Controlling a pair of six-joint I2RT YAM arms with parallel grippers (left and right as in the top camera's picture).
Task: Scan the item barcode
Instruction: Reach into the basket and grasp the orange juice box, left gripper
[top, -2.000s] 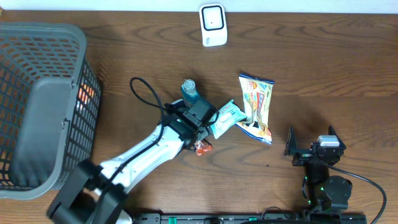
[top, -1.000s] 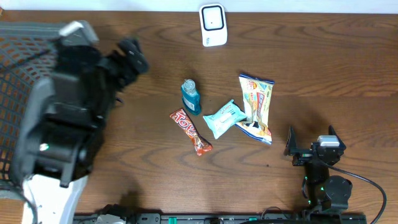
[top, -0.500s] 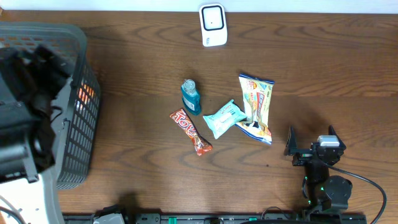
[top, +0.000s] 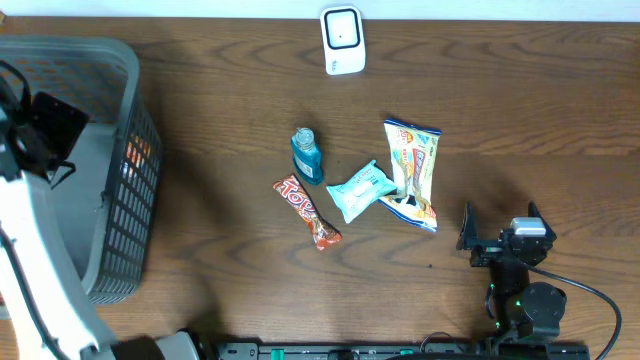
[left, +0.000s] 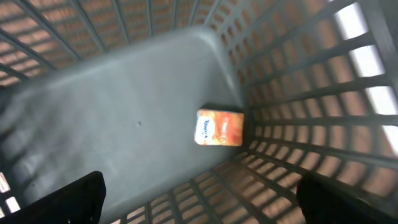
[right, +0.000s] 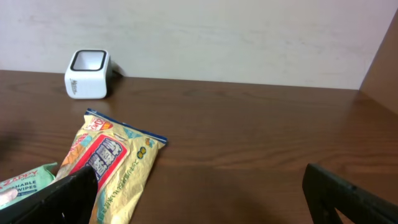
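Inside the grey basket (left: 124, 112), a flat orange-and-white packet (left: 219, 128).

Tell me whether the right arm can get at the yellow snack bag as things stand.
Probably yes. The right gripper is open and points past the yellow snack bag, with only bare table between them. The wipes pack lies against its far side.
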